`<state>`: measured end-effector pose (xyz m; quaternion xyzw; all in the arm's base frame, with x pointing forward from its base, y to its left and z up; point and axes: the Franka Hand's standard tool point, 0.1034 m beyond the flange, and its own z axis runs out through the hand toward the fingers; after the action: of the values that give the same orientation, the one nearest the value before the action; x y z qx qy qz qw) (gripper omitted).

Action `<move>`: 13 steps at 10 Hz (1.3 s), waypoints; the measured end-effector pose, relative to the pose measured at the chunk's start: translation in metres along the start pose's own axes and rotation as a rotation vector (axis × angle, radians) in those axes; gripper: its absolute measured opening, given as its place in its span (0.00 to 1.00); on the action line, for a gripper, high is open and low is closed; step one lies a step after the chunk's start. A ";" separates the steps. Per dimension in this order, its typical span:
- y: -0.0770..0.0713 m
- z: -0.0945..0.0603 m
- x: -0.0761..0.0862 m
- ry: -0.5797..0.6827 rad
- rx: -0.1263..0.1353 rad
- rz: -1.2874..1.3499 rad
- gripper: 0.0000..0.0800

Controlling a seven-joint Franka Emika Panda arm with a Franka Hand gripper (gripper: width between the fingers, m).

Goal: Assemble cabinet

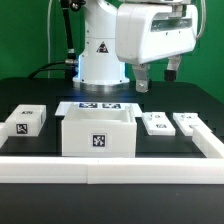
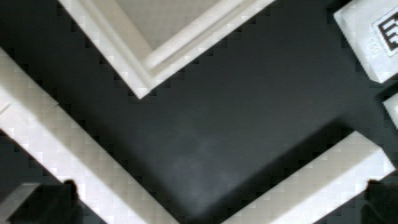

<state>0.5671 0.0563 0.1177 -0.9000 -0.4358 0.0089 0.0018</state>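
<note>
The cabinet [image 1: 97,135] is an open white box with a square marker on its front, standing at the table's middle front. My gripper [image 1: 156,76] hangs open and empty high above the table, up and toward the exterior view's right of the box, touching nothing. Two small white tagged panels [image 1: 155,123] [image 1: 187,122] lie below it, on the box's right. A small white block with two tags [image 1: 27,122] lies on the box's left. In the wrist view the gripper [image 2: 217,210] shows dark fingers [image 2: 39,205] wide apart over bare dark table, with a white corner [image 2: 151,50] beyond.
The marker board [image 1: 98,105] lies flat behind the box, in front of the robot's base [image 1: 100,60]. A white rail [image 1: 110,168] runs along the table's front and up its right side; its corner shows in the wrist view [image 2: 71,150].
</note>
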 end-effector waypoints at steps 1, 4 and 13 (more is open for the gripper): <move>0.000 0.000 0.000 0.000 0.000 0.000 1.00; 0.000 0.000 0.000 0.000 0.000 0.000 1.00; 0.020 0.017 -0.046 0.005 -0.013 -0.344 1.00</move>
<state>0.5542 0.0075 0.1014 -0.8120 -0.5836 0.0032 -0.0014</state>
